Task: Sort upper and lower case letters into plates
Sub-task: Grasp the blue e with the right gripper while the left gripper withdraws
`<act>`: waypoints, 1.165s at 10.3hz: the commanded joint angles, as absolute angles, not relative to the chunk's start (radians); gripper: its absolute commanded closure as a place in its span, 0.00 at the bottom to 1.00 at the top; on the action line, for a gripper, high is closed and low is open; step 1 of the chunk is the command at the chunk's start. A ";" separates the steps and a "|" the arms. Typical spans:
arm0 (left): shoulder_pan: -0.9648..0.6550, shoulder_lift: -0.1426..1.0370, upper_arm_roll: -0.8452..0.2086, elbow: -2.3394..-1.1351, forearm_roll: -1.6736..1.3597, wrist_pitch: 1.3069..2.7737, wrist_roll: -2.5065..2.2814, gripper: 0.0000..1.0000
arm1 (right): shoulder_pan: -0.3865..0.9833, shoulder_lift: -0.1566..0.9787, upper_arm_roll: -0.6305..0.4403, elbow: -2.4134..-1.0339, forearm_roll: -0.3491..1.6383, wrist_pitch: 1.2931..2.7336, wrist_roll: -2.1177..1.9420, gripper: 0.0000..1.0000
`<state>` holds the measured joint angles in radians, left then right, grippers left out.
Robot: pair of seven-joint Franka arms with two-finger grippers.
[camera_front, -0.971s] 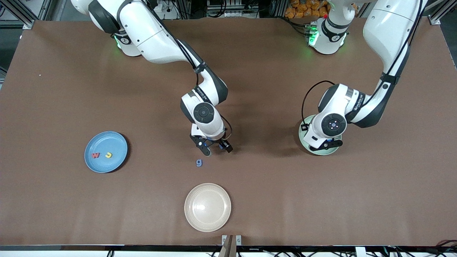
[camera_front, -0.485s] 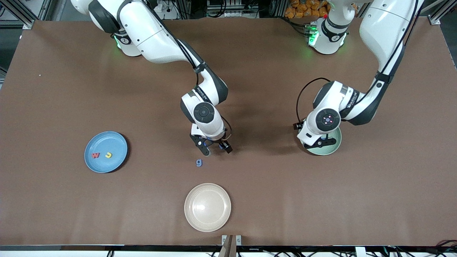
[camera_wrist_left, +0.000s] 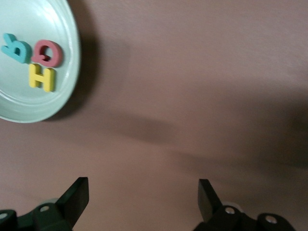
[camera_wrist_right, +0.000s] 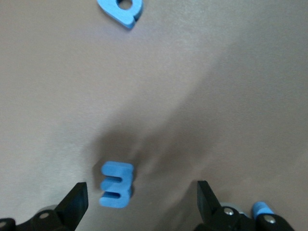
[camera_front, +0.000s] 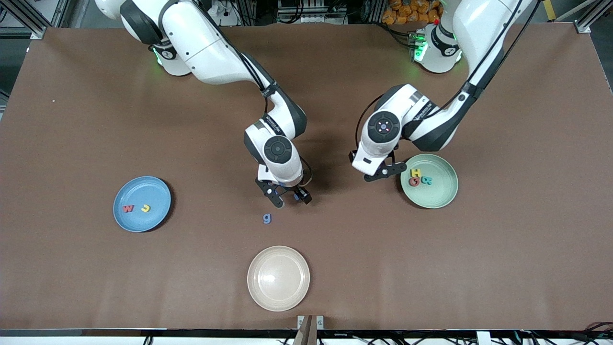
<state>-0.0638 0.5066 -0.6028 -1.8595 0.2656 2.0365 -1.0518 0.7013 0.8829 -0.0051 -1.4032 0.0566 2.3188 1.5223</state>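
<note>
The blue plate (camera_front: 143, 189) holds a red letter W (camera_front: 128, 208) and a yellow J (camera_front: 145, 207). The mint green plate (camera_front: 438, 192) holds a yellow H (camera_front: 415, 172), a red letter (camera_front: 414, 181) and a teal letter (camera_front: 427, 180); the left wrist view shows the same plate (camera_wrist_left: 24, 103) and H (camera_wrist_left: 42, 78). A blue g (camera_front: 267, 218) lies on the table. My right gripper (camera_front: 286, 197) hangs open just above a blue E-like letter (camera_wrist_right: 115, 190), which lies between its open jaws (camera_wrist_right: 139, 204); the g (camera_wrist_right: 122, 9) lies farther off. My left gripper (camera_front: 378, 172) is open and empty (camera_wrist_left: 143, 197) over bare table beside the mint plate.
An empty cream-beige plate (camera_front: 278, 278) sits near the table's front edge, nearer to the camera than the blue g. The brown table (camera_front: 96, 120) stretches wide between the plates. Both arm bases stand at the table's back edge.
My left gripper has moved off the mint plate toward the table's middle, uncovering three letters in it. My right gripper has stayed almost still.
</note>
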 commanded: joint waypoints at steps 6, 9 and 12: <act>-0.112 0.569 -0.601 -1.770 0.298 2.034 -1.045 0.00 | 0.716 0.954 -0.017 -1.281 0.025 2.261 1.568 0.00; -0.172 0.598 -0.601 -1.737 0.298 2.040 -1.052 0.00 | 0.716 0.954 -0.017 -1.281 0.025 2.263 1.568 0.03; -0.192 0.606 -0.598 -1.735 0.298 2.043 -1.052 0.00 | 0.723 0.954 -0.020 -1.285 -0.050 2.270 1.572 1.00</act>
<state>-0.1885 0.5899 -0.6010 -1.7549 0.2679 2.0415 -1.0445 0.7093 0.9314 -0.0099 -1.3167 -0.0064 2.2781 1.5448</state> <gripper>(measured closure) 0.000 0.251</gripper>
